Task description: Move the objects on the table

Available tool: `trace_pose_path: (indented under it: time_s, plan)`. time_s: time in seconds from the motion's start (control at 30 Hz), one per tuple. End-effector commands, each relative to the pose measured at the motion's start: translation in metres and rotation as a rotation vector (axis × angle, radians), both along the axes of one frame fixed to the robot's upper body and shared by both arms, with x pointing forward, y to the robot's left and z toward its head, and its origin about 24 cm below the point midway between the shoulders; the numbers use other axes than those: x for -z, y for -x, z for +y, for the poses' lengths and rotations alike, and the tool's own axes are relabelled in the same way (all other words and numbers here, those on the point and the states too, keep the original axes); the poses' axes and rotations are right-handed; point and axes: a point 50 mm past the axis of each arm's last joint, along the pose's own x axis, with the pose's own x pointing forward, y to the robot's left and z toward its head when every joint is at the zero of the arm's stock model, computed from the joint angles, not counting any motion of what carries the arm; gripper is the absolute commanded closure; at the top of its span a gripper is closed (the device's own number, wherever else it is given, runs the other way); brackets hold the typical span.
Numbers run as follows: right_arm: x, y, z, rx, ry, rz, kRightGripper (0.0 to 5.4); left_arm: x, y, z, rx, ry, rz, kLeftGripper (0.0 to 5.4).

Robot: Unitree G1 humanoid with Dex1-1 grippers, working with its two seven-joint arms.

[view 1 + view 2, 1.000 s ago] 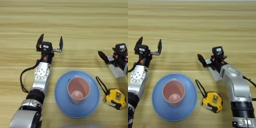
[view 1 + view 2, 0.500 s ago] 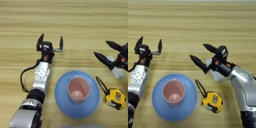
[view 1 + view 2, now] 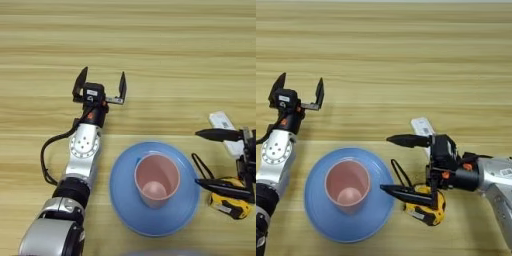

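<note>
1. A pink cup (image 3: 347,185) is seen upright on the light-blue plate (image 3: 321,220), slightly left of its centre; nothing is seen inside the cup.
2. The plate is located at 6 o'clock on the table (image 3: 406,60), near the lower edge of the view.
3. The tape measure (image 3: 428,212) is found just beside the plate at 3 o'clock, its black strap looped toward the plate rim.
4. The white remote-like bar (image 3: 422,128) is noted at 2 o'clock from the plate.
5. The right gripper (image 3: 392,164) is spread wide, nothing gripped; the lower finger lies over the tape measure and plate rim.
6. The left gripper (image 3: 100,83) is parked at 10 o'clock, fingers wide apart, empty.
7. The far half of the table is bare wood.
</note>
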Motion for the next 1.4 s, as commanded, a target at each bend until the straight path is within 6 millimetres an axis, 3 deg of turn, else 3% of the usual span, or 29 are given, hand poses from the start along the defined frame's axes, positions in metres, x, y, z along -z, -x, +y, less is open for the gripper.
trace_pose_path:
  time_s: [0.03,0.5,1.1,1.4]
  plan:
    - [0.007,0.002,-0.002,-0.029,0.065,0.001,0.02,-0.002,-0.002,-0.001,0.000,-0.008,-0.009,0.00]
    - [0.037,0.008,0.025,-0.057,0.135,-0.005,0.02,-0.002,-0.002,-0.001,-0.001,-0.006,-0.009,0.00]
    - [0.058,0.011,0.055,-0.025,0.152,-0.044,0.02,-0.002,-0.003,-0.003,0.000,-0.006,-0.009,0.00]
    - [0.067,-0.003,0.072,0.097,0.146,-0.083,0.02,-0.002,-0.002,-0.003,0.001,-0.006,-0.009,0.00]
